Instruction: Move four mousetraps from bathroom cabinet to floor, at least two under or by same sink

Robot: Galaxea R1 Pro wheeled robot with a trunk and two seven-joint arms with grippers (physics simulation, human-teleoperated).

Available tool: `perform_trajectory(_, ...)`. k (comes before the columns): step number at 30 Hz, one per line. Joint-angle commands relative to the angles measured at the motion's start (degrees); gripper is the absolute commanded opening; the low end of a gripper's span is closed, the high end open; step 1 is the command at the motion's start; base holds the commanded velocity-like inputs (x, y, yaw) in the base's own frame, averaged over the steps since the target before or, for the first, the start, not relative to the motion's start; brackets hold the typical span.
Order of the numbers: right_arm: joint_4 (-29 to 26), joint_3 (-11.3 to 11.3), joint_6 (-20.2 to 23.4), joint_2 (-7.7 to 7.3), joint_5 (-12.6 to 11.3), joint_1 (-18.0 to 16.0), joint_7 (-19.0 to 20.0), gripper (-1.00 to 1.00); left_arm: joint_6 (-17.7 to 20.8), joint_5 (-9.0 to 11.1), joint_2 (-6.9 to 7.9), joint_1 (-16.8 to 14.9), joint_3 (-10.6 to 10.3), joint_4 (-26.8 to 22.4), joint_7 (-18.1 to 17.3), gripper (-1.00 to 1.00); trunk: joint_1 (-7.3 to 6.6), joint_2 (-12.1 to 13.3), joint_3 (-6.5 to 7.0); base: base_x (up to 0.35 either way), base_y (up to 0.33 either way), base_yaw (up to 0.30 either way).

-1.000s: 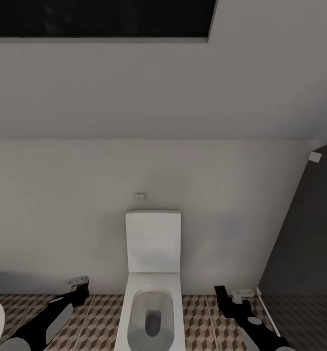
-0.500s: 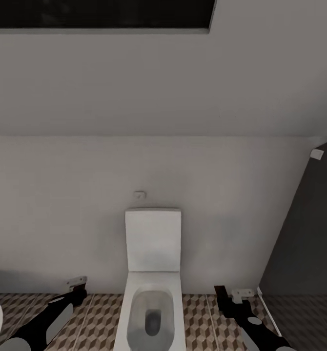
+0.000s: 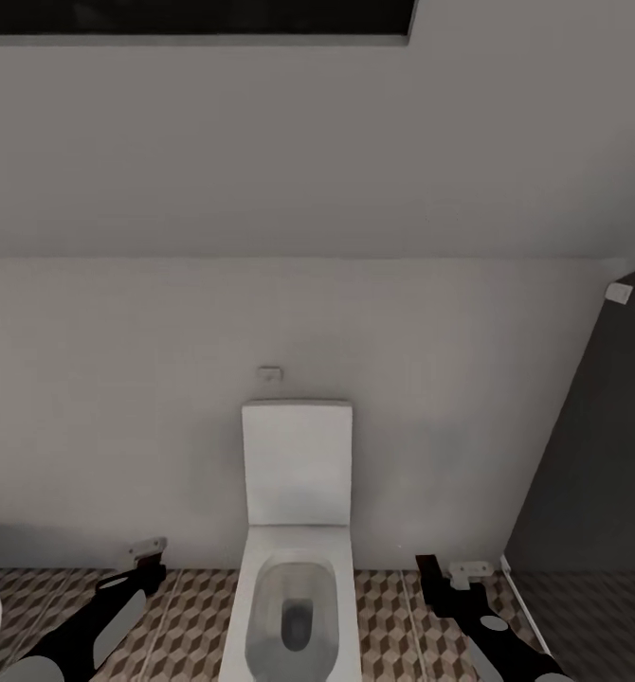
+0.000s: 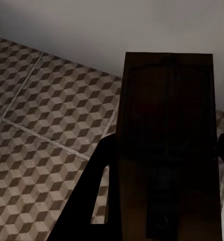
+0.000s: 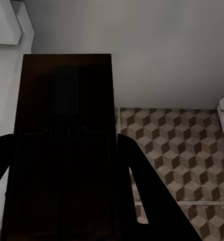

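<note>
Evidently we are carrying mousetraps: each gripper, left (image 4: 164,165) and right (image 5: 64,165), is pinching a dark board (image 4: 167,125) beside the toilet (image 3: 294,568); next, finding a sink.

My head camera has tipped a little further down since a second ago: the toilet (image 3: 297,530) sits slightly higher in my head view than before, its flush button (image 3: 271,373) with it. The dark window strip (image 3: 194,17) above the toilet has slid partly out past the upper edge, and the small white fitting (image 3: 619,293) up and to the right of the toilet has climbed. That is my view shifting, not the things.
</note>
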Motion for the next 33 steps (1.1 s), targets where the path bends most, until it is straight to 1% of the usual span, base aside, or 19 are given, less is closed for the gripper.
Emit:
perform_trajectory(1,0.1,0.4,-0.2,-0.04,-0.6,-0.1,0.0,-1.0,0.2,0.3,-0.07,0.0,-0.5,-0.1,0.6,-1.0,0.23,-0.5,-0.26,0.0,0.0,0.0)
perform_trajectory(5,0.1,0.3,-0.2,-0.04,-0.6,-0.1,0.0,-1.0,0.2,0.3,-1.0,0.0,-0.5,-0.1,2.0,-1.0,1.11,-2.1,-0.98,0.0,0.0,0.0)
perform_trajectory(7,0.1,0.3,-0.2,-0.04,-0.6,-0.1,0.0,-1.0,0.2,0.3,-1.62,0.0,-1.1,-0.1,3.0,-1.0,1.55,-2.9,-1.34,0.0,0.0,0.0)
perform_trajectory(9,0.1,0.4,-0.2,-0.04,-0.6,-0.1,0.0,-1.0,0.2,0.3,-2.14,0.0,-2.4,-0.1,4.0,-1.0,1.99,-3.7,-1.7,0.0,0.0,0.0)
perform_trajectory(11,0.1,0.4,-0.2,-0.04,-0.6,-0.1,0.0,-1.0,0.2,0.3,-2.53,0.0,-4.8,-0.1,5.2,-1.0,2.43,-4.5,-2.05,0.0,0.0,0.0)
perform_trajectory(13,0.1,0.3,-0.2,-0.04,-0.6,-0.1,0.0,-1.0,0.1,0.3,-2.64,0.0,-6.2,-0.1,5.9,-1.0,2.87,-5.3,-2.41,0.0,0.0,0.0)
perform_trajectory(16,0.1,0.3,-0.2,-0.04,-0.6,-0.1,0.0,-1.0,0.0,0.3,-2.72,0.0,-7.1,-0.1,6.6,-1.0,3.53,-6.5,-2.95,0.0,0.0,0.0)
perform_trajectory(29,0.1,0.3,-0.2,-0.04,-0.7,-0.1,0.0,-1.0,0.0,0.3,-2.67,0.0,-7.6,-0.2,6.9,-1.0,6.38,-11.7,-5.29,0.0,0.0,0.0)
perform_trajectory(33,0.1,0.4,-0.2,-0.04,-0.7,-0.1,0.0,-1.0,0.0,0.3,-2.32,0.0,-7.6,-0.1,6.5,-1.0,7.26,-13.3,-6.0,0.0,0.0,0.0)
